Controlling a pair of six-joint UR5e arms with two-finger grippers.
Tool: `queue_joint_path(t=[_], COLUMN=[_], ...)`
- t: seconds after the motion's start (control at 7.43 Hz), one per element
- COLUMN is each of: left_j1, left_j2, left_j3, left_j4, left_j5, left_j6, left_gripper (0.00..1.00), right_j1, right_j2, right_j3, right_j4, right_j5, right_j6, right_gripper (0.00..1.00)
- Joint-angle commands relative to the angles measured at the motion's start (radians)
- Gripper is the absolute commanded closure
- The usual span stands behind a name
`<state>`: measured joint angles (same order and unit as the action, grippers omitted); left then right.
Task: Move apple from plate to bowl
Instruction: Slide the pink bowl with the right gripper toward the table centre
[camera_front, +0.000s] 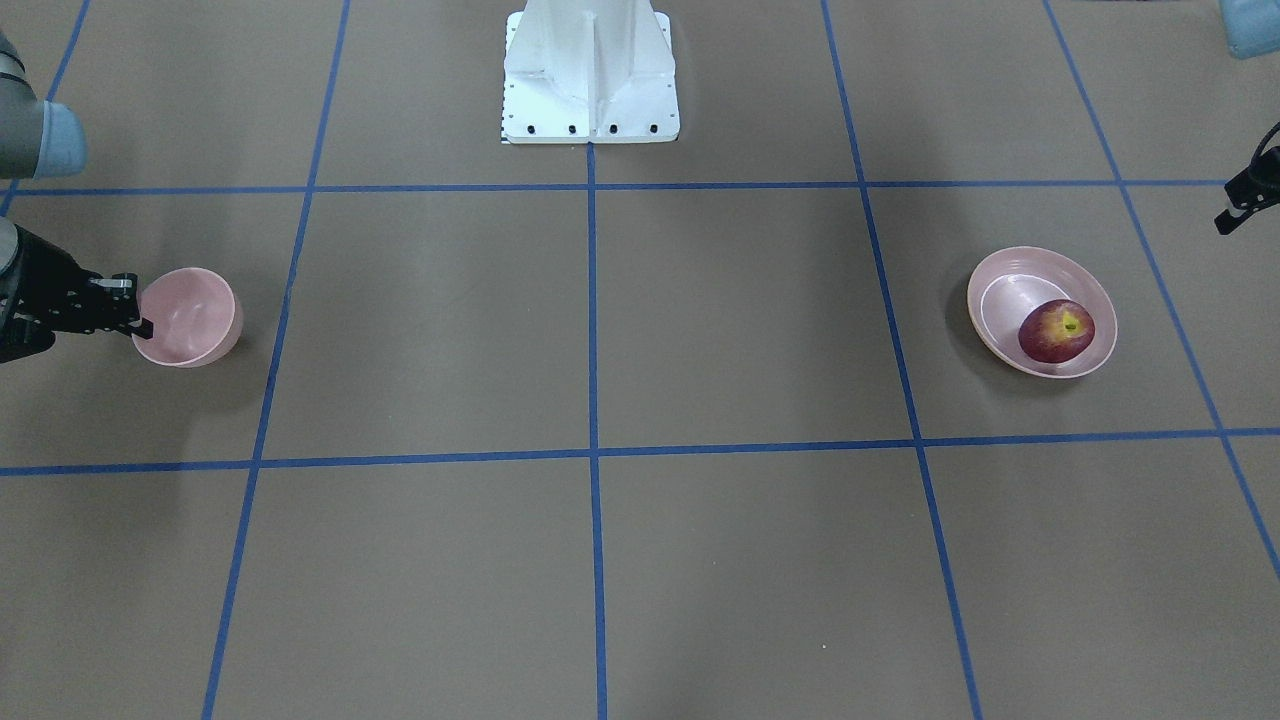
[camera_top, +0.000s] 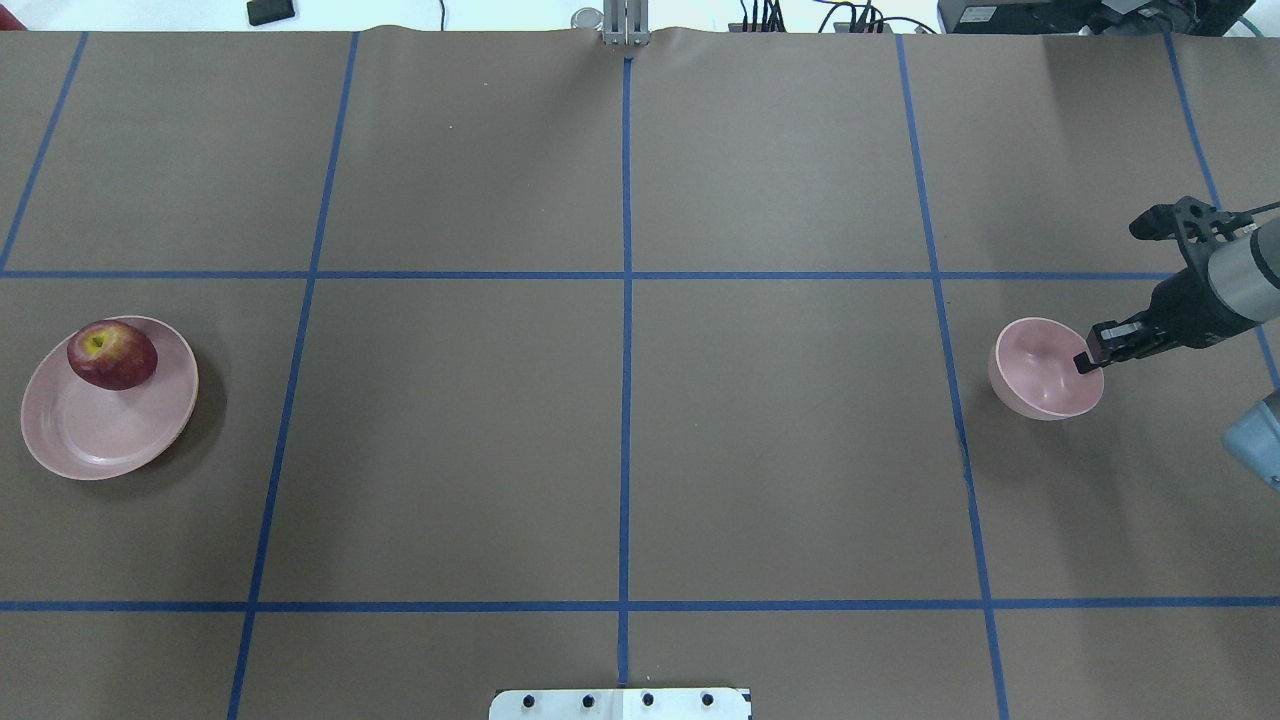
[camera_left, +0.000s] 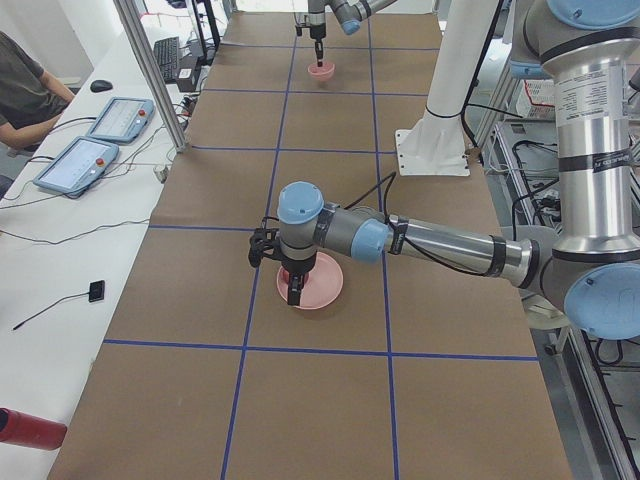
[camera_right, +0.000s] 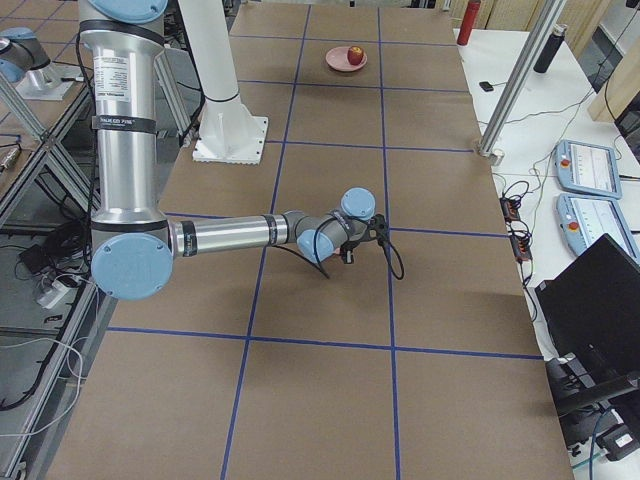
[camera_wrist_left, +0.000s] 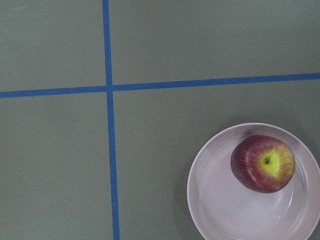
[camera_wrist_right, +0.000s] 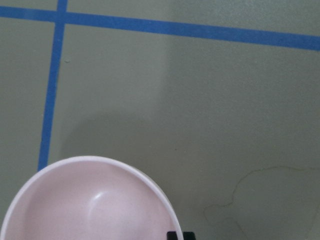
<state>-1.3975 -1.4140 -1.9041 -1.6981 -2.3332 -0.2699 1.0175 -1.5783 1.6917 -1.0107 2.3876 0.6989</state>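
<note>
The dark-red apple (camera_front: 1056, 331) lies on the pale-pink plate (camera_front: 1005, 290), toward its rim; both also show in the overhead view, apple (camera_top: 112, 354) and plate (camera_top: 100, 430), and in the left wrist view, apple (camera_wrist_left: 263, 163) and plate (camera_wrist_left: 225, 210). My left gripper (camera_front: 1235, 205) hangs above and beside the plate, only partly in view, and I cannot tell whether it is open or shut. At the table's other end my right gripper (camera_top: 1088, 362) is shut on the rim of the small pink bowl (camera_top: 1040, 375), which is tilted. The bowl (camera_wrist_right: 85, 210) is empty.
The white robot base (camera_front: 590, 75) stands at the middle of the table's robot side. Blue tape lines (camera_top: 626, 400) divide the brown table into squares. A wide stretch of table separates plate and bowl. Tablets (camera_left: 85, 160) lie beyond the table's far edge.
</note>
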Motion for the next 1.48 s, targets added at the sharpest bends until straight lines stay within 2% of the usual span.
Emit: queue_joint_path(t=[0.0, 0.13, 0.27, 0.4, 0.54, 0.67, 0.81, 1.08, 1.35], left_j1=[0.0, 0.0, 0.0, 0.0, -0.002, -0.002, -0.002, -0.002, -0.002], left_j2=[0.0, 0.0, 0.0, -0.002, -0.002, 0.0, 0.0, 0.001, 0.001], left_j3=[-0.001, -0.001, 0.0, 0.003, 0.003, 0.0, 0.002, 0.002, -0.001], left_j4=[0.0, 0.0, 0.0, 0.0, 0.0, 0.0, 0.0, 0.0, 0.0], left_j5=[0.0, 0.0, 0.0, 0.0, 0.0, 0.0, 0.0, 0.0, 0.002], left_j6=[0.0, 0.0, 0.0, 0.0, 0.001, 0.001, 0.001, 0.001, 0.0], left_gripper=[0.02, 0.02, 0.02, 0.02, 0.02, 0.02, 0.02, 0.02, 0.02], right_j1=[-0.023, -0.098, -0.209, -0.291, -0.307, -0.366, -0.369, -0.375, -0.372], right_j2=[0.032, 0.09, 0.145, 0.27, 0.452, 0.572, 0.637, 0.67, 0.727], right_j3=[0.121, 0.158, 0.158, 0.152, 0.152, 0.131, 0.046, -0.074, -0.18], right_j4=[0.0, 0.001, -0.003, -0.103, -0.36, -0.487, -0.493, -0.34, -0.312], right_j5=[-0.01, -0.116, -0.24, -0.301, -0.33, -0.423, -0.432, -0.444, -0.449], right_j6=[0.182, 0.327, 0.382, 0.411, 0.418, 0.436, 0.512, 0.592, 0.605], right_gripper=[1.0, 1.0, 1.0, 1.0, 1.0, 1.0, 1.0, 1.0, 1.0])
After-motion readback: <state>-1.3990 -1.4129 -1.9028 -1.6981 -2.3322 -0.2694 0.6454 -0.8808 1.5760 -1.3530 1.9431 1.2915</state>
